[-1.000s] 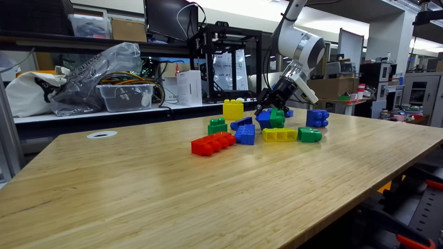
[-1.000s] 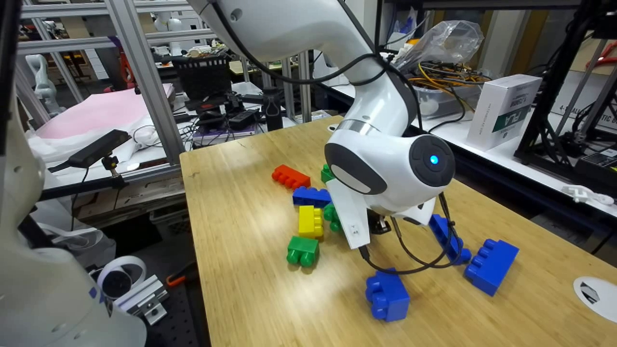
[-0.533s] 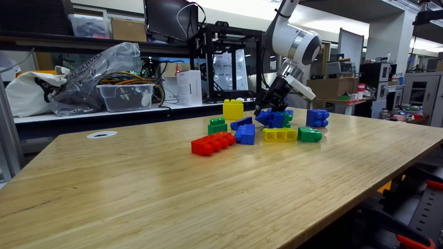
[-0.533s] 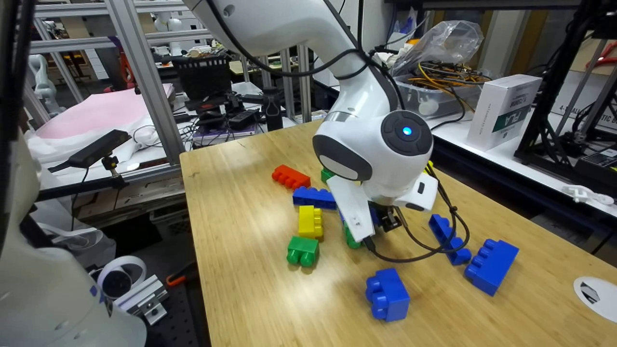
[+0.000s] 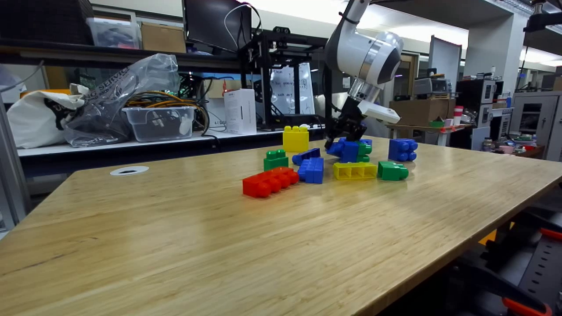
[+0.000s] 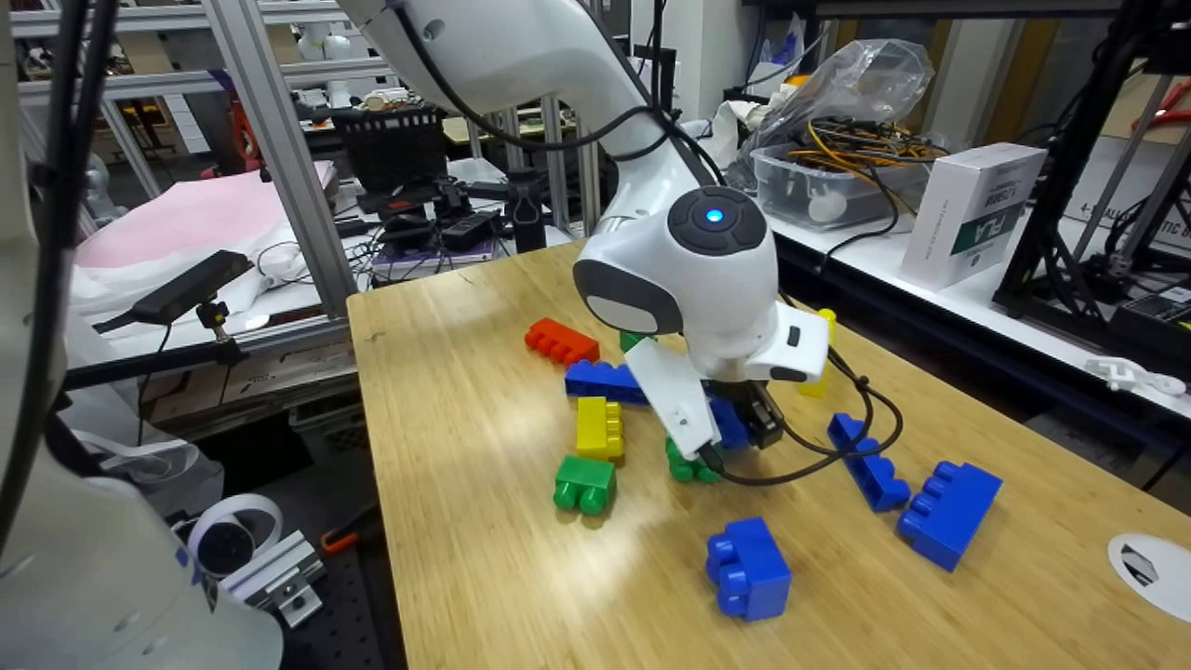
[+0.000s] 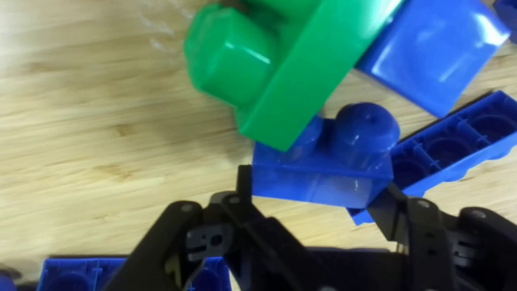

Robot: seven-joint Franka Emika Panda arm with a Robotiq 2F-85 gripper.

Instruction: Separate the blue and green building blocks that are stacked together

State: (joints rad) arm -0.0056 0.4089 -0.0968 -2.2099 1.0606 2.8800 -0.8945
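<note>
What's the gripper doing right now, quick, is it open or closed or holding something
Gripper: closed, holding a blue brick by two opposite sides.

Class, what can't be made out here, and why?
Wrist view: green brick, upper part, cut off by top edge.
Wrist view: blue brick in the gripper, one stud partly hidden by the green brick.
In an exterior view: upright yellow brick, middle hidden by the arm.

This looks like a lab: a robot arm (image 6: pixel 721 288) over a wooden table (image 5: pixel 246 245), metal rails (image 6: pixel 273 140), a tub (image 5: pixel 158 127) of cables (image 5: pixel 162 101), a monitor (image 5: pixel 215 24), grey cabinets (image 5: pixel 549 123).
</note>
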